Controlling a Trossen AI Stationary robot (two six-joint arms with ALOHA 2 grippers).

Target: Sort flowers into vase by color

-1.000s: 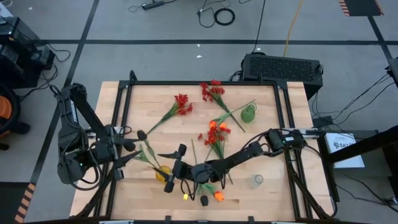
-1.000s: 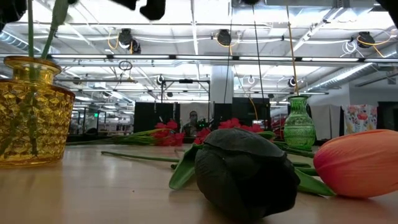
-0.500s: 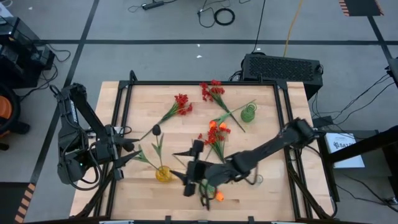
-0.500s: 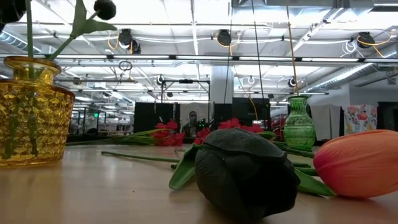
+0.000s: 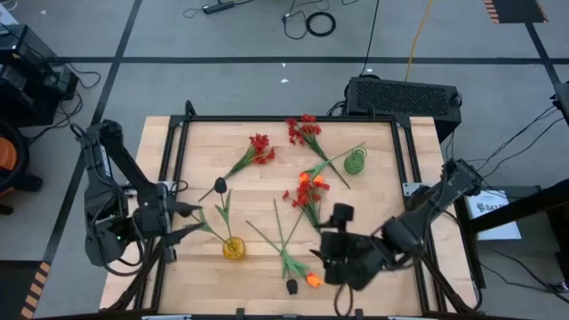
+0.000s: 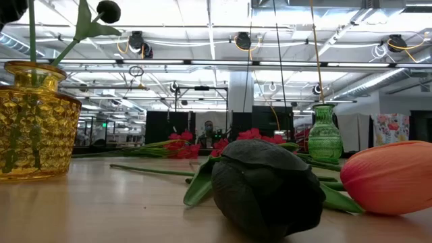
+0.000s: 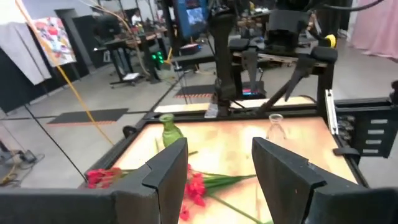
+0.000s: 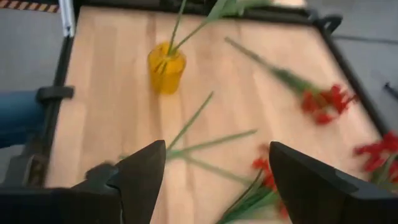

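The right gripper (image 5: 342,258) hung wide open and empty; the left gripper (image 5: 191,222) stood parted, idle. The black tulip (image 5: 291,286) looked light and floppy, best pinched mid-stem.

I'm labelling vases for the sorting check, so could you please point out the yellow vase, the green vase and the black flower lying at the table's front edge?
yellow vase (image 5: 233,249), high view, on its rim.
green vase (image 6: 325,135), low view, on its body.
black flower (image 6: 266,189), low view, on the bloom's middle.
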